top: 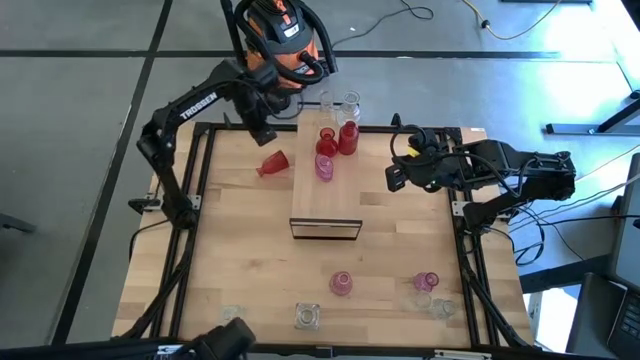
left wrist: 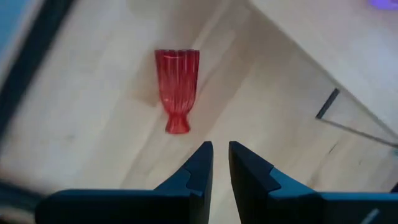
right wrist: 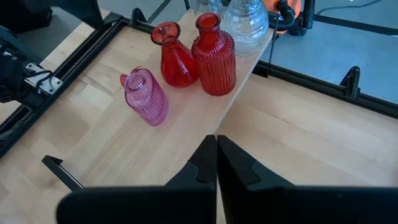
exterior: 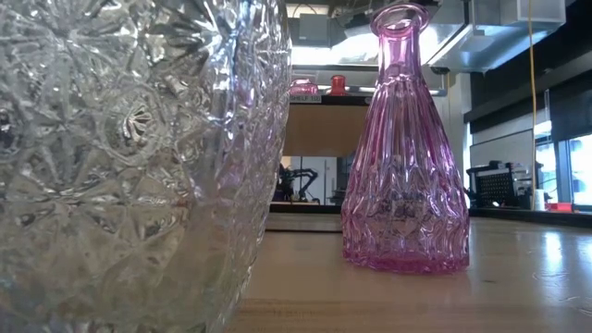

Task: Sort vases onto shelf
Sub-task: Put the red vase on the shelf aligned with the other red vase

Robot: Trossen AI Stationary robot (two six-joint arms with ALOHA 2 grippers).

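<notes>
The shelf [top: 325, 200] runs down the table's middle. On its far end stand two red vases [right wrist: 213, 56], a pink vase [right wrist: 146, 96] and clear vases [right wrist: 245, 22]. One red vase [left wrist: 176, 87] lies on its side on the table [top: 250, 250], left of the shelf. My left gripper [left wrist: 221, 155] hovers above it, pointing down, fingers a narrow gap apart and holding nothing. My right gripper [right wrist: 216, 155] is shut and waits in the air by the shelf's right side [top: 395, 178].
Near the table's front edge stand two pink vases [top: 341, 283] [top: 426, 282] and clear ones [top: 307, 316] [top: 440, 307]. In the low view a clear cut-glass vase [exterior: 120, 157] and a pink vase [exterior: 404, 157] fill the foreground. A black frame [top: 195, 170] edges the table.
</notes>
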